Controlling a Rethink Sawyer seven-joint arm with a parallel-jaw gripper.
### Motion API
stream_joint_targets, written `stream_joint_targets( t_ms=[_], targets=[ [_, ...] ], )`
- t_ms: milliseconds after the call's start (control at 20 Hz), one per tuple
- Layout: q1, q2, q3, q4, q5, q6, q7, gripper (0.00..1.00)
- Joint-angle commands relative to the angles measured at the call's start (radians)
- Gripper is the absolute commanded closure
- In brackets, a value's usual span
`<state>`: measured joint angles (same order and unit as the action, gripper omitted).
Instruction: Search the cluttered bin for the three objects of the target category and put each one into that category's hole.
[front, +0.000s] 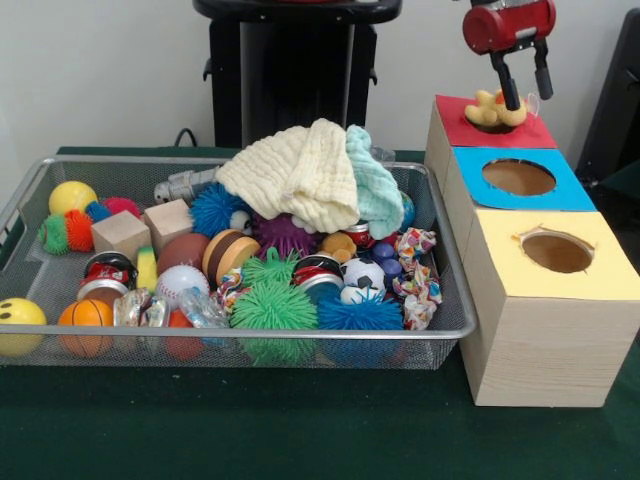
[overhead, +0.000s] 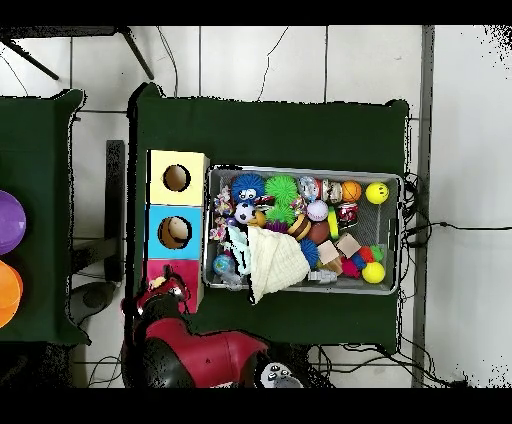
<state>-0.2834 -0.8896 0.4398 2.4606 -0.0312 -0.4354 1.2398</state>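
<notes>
Well in front of the pincer and off to one side, the wire bin holds balls and cloths. Directly under the pincer, whose fingers stand apart, the yellow duck rests on the red box.

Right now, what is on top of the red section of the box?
A yellow duck toy lies on the red section, with the gripper above it, fingers open around it. The toy partly covers the hole there.

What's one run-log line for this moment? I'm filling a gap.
gripper: open, over red box | yellow duck toy: on red box, between fingers | wire bin: cluttered
</notes>
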Motion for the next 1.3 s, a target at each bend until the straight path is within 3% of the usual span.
stream_joint_targets(
  t_ms=[50,150,350,500,700,1050,1300],
  targets=[
    [0.023,-0.047,-0.061,-0.136,0.068,0.106,0.182,0.00],
    [0.035,-0.050,-0.077,-0.141,0.074,0.145,0.167,0.00],
    [0.074,-0.035,-0.137,-0.173,0.100,0.317,0.100,0.00],
    [0.148,-0.035,-0.245,-0.227,0.121,0.478,0.047,0.00],
    [0.175,-0.054,-0.302,-0.264,0.083,0.589,0.075,0.00],
    [0.215,-0.061,-0.355,-0.309,0.017,0.632,0.140,0.00],
    [0.228,-0.064,-0.369,-0.301,0.012,0.586,0.157,0.00]
  ],
)
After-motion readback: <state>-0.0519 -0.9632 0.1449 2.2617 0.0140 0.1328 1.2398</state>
